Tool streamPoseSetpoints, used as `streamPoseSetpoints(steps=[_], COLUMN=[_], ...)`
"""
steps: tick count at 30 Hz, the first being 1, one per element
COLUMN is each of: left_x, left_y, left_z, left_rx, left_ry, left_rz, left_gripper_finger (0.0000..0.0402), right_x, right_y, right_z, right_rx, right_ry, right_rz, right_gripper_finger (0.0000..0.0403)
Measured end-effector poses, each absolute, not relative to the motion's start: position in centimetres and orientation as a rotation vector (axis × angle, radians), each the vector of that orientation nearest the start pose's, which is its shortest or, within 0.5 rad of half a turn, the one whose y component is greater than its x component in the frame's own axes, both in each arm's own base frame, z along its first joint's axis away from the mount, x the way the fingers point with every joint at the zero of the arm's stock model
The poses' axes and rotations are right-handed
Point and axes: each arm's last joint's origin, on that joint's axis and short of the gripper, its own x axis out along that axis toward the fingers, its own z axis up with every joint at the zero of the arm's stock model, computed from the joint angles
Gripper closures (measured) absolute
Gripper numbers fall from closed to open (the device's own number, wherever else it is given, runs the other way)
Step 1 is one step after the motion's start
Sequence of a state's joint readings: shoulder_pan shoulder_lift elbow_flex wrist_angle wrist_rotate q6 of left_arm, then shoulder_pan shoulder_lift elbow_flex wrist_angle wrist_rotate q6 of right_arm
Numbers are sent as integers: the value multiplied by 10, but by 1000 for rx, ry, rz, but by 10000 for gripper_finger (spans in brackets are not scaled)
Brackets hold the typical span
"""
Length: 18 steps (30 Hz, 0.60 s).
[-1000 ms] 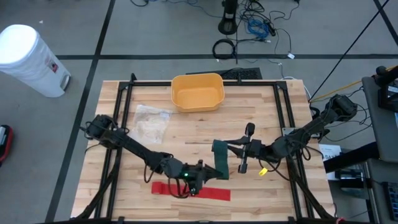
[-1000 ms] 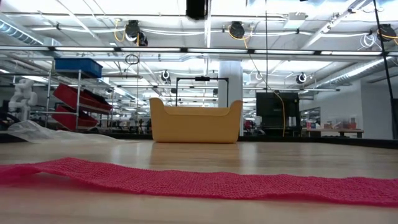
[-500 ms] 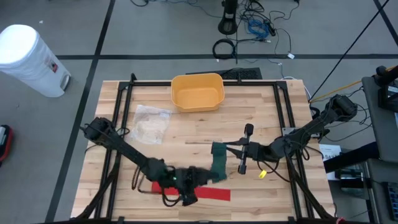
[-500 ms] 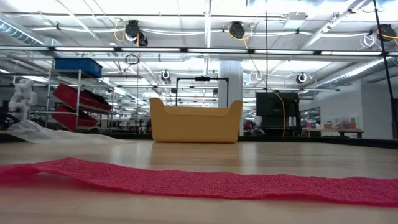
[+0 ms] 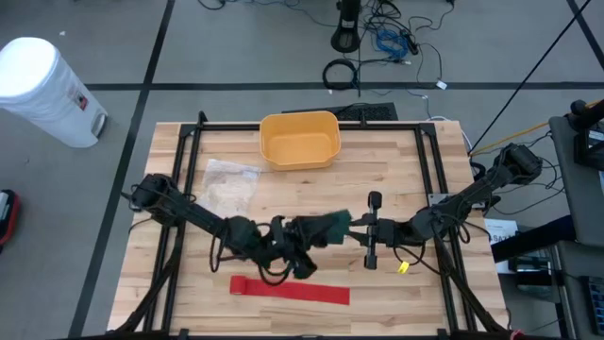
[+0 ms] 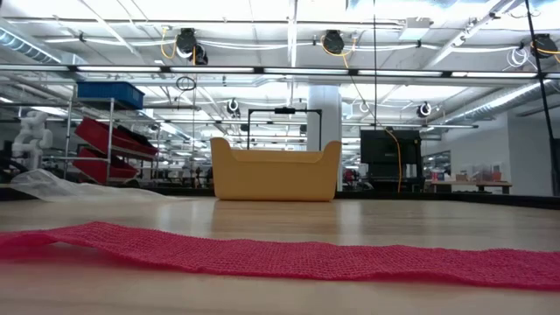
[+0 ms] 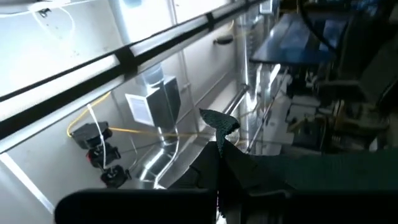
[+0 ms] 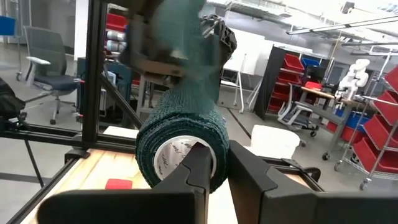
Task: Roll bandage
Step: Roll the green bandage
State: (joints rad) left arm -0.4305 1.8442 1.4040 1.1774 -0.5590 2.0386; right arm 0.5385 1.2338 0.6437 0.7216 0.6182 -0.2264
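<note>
Above mid-table, your right gripper (image 8: 214, 163) is pinching the green roll (image 8: 180, 144) at its core, and your left gripper (image 7: 219, 163), fingers pressed together, is pinching its loose tail (image 7: 219, 123). The bandage is looking soft and stretchy; keep holding the tail's edge.

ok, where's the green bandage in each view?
High view: green bandage at table centre, between the left end effector and the right end effector.
Low view: not in it; only the red bandage lies in front.
Left wrist view: its loose end sticks up from the shut fingers.
Right wrist view: the roll sits on the fingers, mid-frame.
Shared landmark: red bandage.
</note>
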Motion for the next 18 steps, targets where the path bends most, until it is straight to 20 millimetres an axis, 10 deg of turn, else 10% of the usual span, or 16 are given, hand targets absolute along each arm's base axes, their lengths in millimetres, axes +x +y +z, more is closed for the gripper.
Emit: streamPoseSetpoints(steps=[18], left_x=[369], left_y=[-142], left_z=[385], left_rx=[1545], left_ry=[-252], left_rz=[730], left_gripper_finger=[373], right_x=[232], right_y=[121], right_z=[279], right_rx=[-128], right_ry=[-122], right_rz=[-17], right_gripper_finger=[369])
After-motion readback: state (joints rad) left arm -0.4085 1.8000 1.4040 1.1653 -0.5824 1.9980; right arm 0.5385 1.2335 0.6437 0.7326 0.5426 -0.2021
